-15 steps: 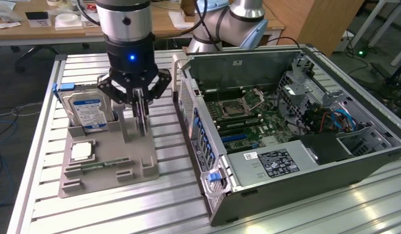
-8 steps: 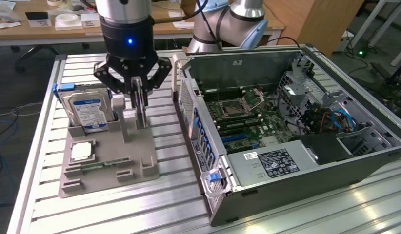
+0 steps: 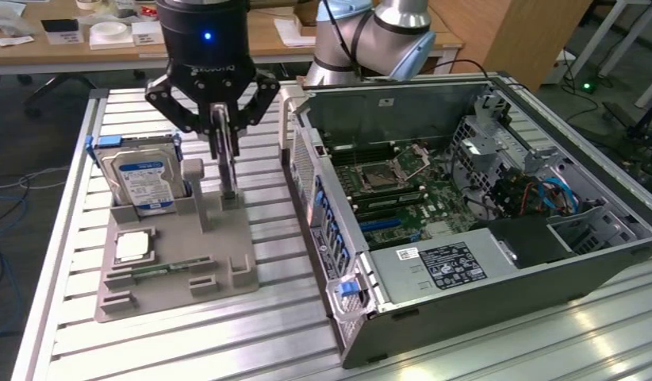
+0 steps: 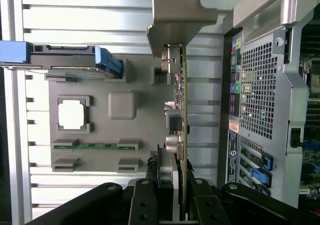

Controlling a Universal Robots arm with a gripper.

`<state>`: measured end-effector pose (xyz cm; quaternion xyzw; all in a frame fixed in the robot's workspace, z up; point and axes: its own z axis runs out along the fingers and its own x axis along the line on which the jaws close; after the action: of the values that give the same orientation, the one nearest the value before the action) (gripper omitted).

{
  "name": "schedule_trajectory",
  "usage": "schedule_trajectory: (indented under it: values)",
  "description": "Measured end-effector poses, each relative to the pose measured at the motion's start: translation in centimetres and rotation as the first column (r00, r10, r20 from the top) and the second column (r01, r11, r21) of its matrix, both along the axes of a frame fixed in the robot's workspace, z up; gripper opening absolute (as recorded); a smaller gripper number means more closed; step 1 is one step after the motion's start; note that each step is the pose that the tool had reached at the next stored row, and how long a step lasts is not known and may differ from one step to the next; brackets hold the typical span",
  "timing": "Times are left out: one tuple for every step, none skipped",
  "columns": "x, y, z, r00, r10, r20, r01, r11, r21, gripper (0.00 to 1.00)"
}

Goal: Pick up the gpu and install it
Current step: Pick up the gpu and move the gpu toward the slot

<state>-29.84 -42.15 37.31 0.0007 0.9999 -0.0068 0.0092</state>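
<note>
An open computer case (image 3: 432, 317) lies on a slatted table (image 3: 304, 349), motherboard showing; a black label (image 3: 453, 266) inside carries white print too small to read; beside it, at the exterior view's left, a grey tray (image 3: 167, 302) holds a CPU (image 3: 132, 246), a green memory stick (image 3: 162, 270) and an upright hard drive (image 3: 144, 181) with a blue-white label, text unreadable; above the tray's case-side edge the gripper (image 3: 222, 131) pinches the gpu (image 3: 230, 171) between its fingers (image 4: 145, 202); the card hangs upright, edge-on, lower end at the tray, contact unclear; lettering on the gripper body is unreadable; a desk (image 3: 93, 48) stands behind.
</note>
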Motion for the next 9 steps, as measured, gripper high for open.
schedule_trajectory:
  values:
    - [0.0,0.0,0.04,1.0,0.0,-0.0015,0.0,1.0,0.0,0.28]
    - [0.01,-0.01,0.04,1.0,0.0,-0.0063,0.0,1.0,0.0001,0.28]
    - [0.01,-0.01,0.05,0.9999,0.0,-0.0135,0.0,1.0,-0.0001,0.28]
    - [0.01,0.0,0.06,0.9998,0.0,-0.0219,0.0,1.0,-0.0001,0.28]
    - [0.0,0.0,0.06,0.9996,0.0,-0.0291,0.0,1.0,0.0,0.28]
    - [-0.01,0.0,0.14,0.9995,0.0,-0.0324,0.0,1.0,-0.0002,0.28]
    - [-0.01,0.0,0.29,0.9995,0.0,-0.033,0.0,1.0,-0.0003,0.28]
    - [-0.01,0.0,0.46,0.9995,0.0,-0.0329,0.0,1.0,-0.0001,0.28]
    - [0.0,0.0,0.64,0.9995,0.0,-0.0329,0.0,1.0,-0.0002,0.28]
